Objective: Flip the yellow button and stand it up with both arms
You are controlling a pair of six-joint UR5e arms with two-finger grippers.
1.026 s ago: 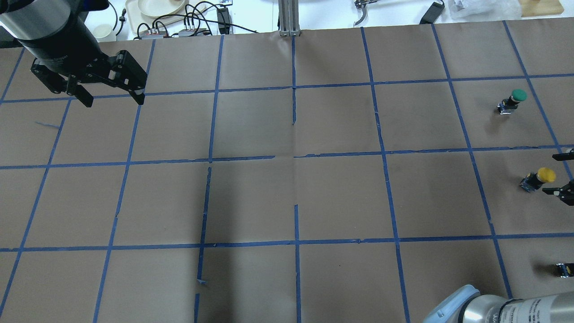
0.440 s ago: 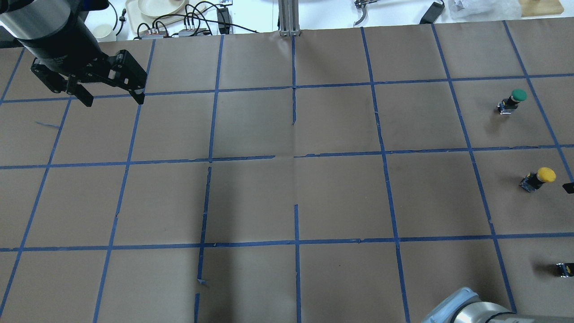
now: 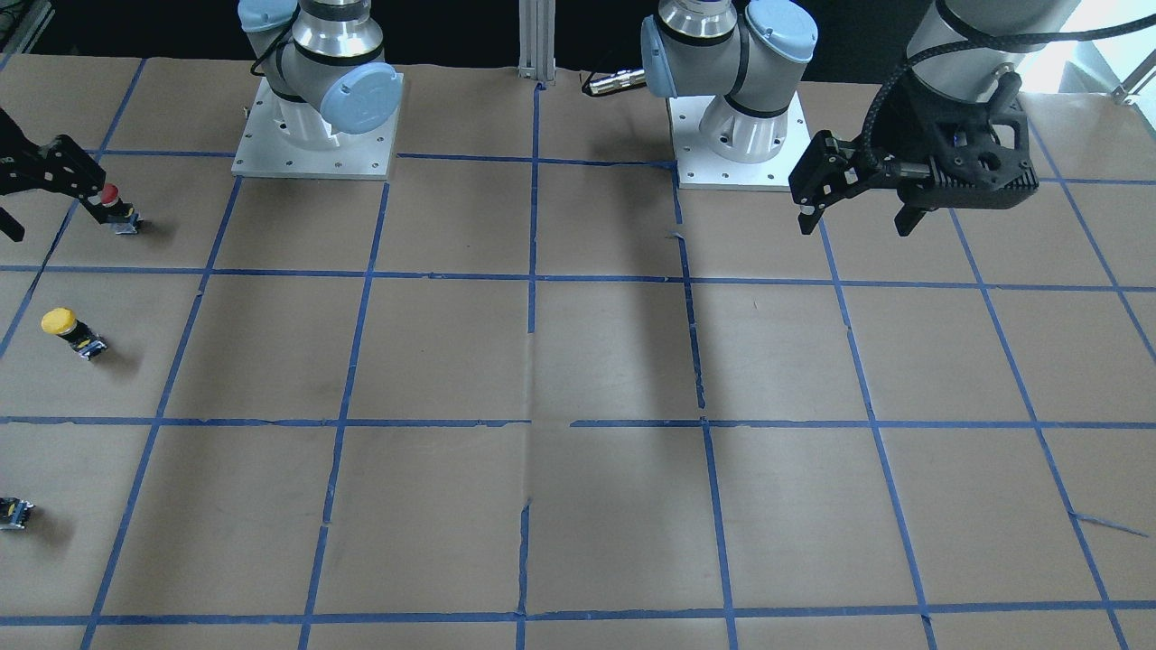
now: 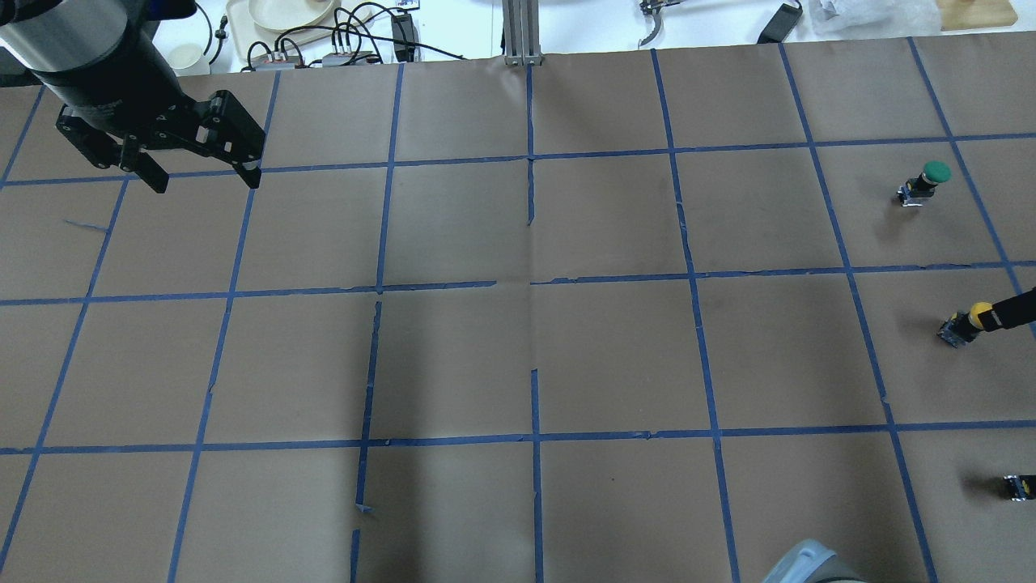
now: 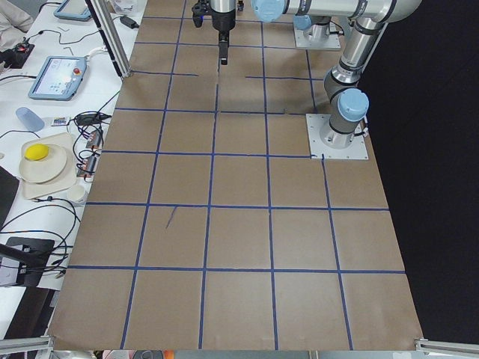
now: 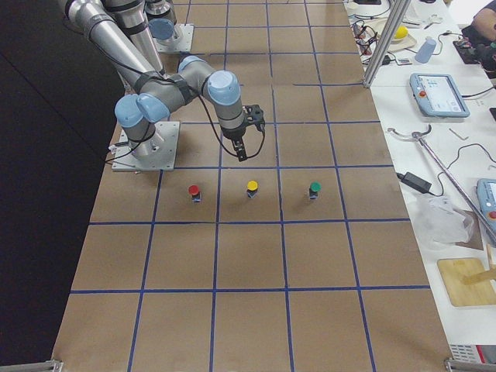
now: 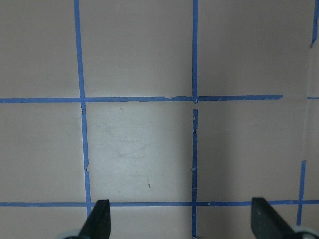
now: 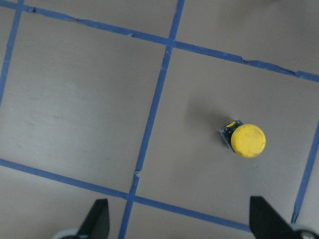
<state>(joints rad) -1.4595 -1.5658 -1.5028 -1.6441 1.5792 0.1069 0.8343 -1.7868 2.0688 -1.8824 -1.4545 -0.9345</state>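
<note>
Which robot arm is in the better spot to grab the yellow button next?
Right. The right gripper hangs open close to the yellow button; the left gripper is far off across the table.

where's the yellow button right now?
The yellow button sits at the overhead view's right edge, robot's right side, between the green button and the red button.

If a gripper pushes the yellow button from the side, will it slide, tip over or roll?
It will probably tip: the yellow button stands cap up, and the wide round cap overhangs a narrower body. Once on its side it may roll in a curve on that cap. It looks rigid, so a firm grip should hold.
</note>
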